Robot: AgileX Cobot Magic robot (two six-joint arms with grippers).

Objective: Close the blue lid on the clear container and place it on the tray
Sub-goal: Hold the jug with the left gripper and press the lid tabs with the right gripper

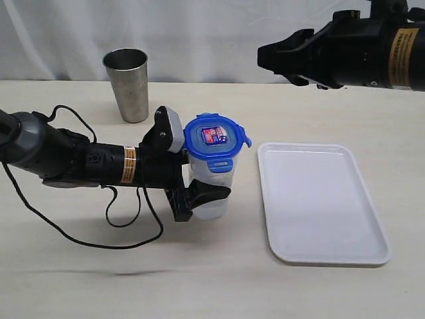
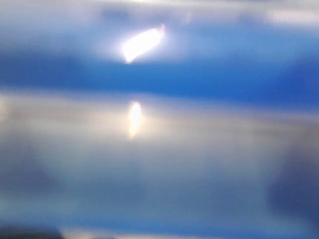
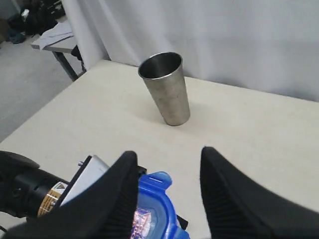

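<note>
The left pincer (image 1: 207, 194) clamps the clear container (image 1: 216, 176) mid-wall; the right pincer (image 3: 167, 155) stands part open. The container is probably light, slick and flexible: grip below the blue lid (image 1: 214, 138).

Blue lid (image 1: 216, 141) bright blue, sticker (image 1: 214, 135) on it red, blue and white. Clear container (image 1: 222, 178) cloudy whitish, see-through. Tray (image 1: 319, 206) on the right plain white. Steel cup (image 1: 127, 85) far left, dull silver-grey, darker inside. Table (image 1: 219, 286) pale cream, no pattern; curtain (image 1: 199, 33) behind white. Left gripper (image 1: 207, 178) and left arm (image 1: 60, 158) black, orange-yellow label band (image 1: 129, 165), light grey camera block (image 1: 174, 128), black cable (image 1: 80, 236). Right gripper (image 3: 168, 154) black, finger pads (image 3: 224, 199) finely ribbed; right arm (image 1: 358, 46) black, yellow-tan label (image 1: 402, 46). Left wrist view only a blur, blue over grey-white.
</note>
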